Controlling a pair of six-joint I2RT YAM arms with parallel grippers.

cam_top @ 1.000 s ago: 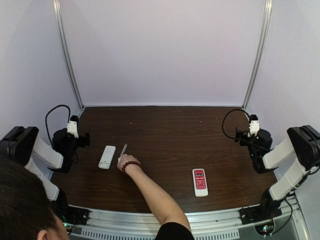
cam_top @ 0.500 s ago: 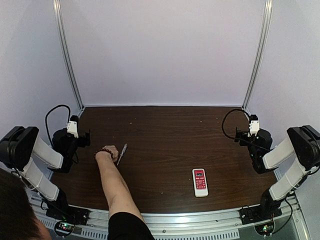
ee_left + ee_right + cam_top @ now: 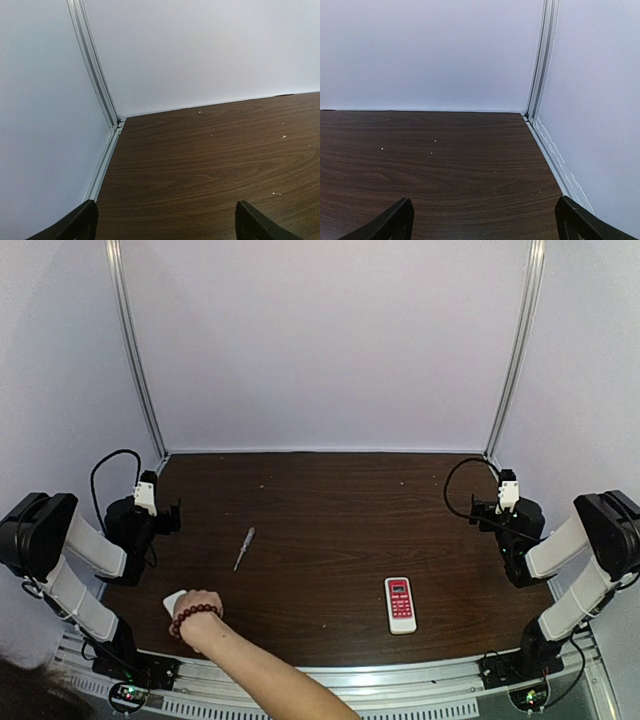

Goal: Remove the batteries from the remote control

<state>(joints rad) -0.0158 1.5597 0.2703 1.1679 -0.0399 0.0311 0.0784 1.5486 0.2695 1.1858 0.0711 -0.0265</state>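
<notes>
A person's hand (image 3: 197,607) is gripping a white object. The left gripper (image 3: 165,222) and right gripper (image 3: 485,220) are gaping wide, holding nothing.

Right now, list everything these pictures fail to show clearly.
1. White object, top view: mostly under the person's hand; unidentifiable.
2. Batteries: seen in no view; the remote lies face up, its casing hiding any inside.
3. Thin tool, top view: too small to read its tip.
4. Left hand and right hand, wrist views: fingers cut off by the bottom edge, though spread open.
</notes>
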